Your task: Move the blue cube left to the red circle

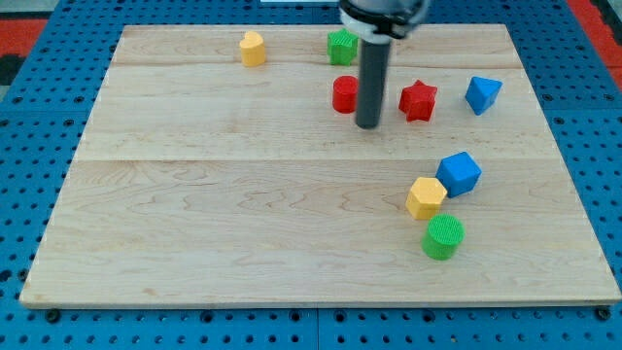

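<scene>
The blue cube sits on the wooden board at the view's right, touching a yellow block at its lower left. The red circle, a short red cylinder, stands near the view's top centre. My tip is down on the board just right of and slightly below the red circle, partly hiding its right edge. The tip is well up and left of the blue cube, apart from it.
A red star lies right of the tip. A blue triangular block is at the upper right. A green block sits behind the rod, a yellow block at top left, and a green cylinder below the yellow block.
</scene>
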Action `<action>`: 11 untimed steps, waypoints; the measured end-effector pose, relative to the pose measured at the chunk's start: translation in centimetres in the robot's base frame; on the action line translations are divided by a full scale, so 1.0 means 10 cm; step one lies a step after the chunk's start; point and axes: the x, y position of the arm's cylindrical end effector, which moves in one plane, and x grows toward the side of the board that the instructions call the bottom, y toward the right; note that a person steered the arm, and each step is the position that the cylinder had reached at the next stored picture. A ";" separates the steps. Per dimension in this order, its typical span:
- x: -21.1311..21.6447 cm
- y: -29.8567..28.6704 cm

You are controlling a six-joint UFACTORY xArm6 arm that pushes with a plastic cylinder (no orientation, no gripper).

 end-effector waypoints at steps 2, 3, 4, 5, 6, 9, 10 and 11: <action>0.88 1.09; 0.79 0.49; 0.34 -0.51; 0.40 -0.48; 0.53 -0.02; -0.21 -1.40; 0.20 -1.21; 0.21 -1.89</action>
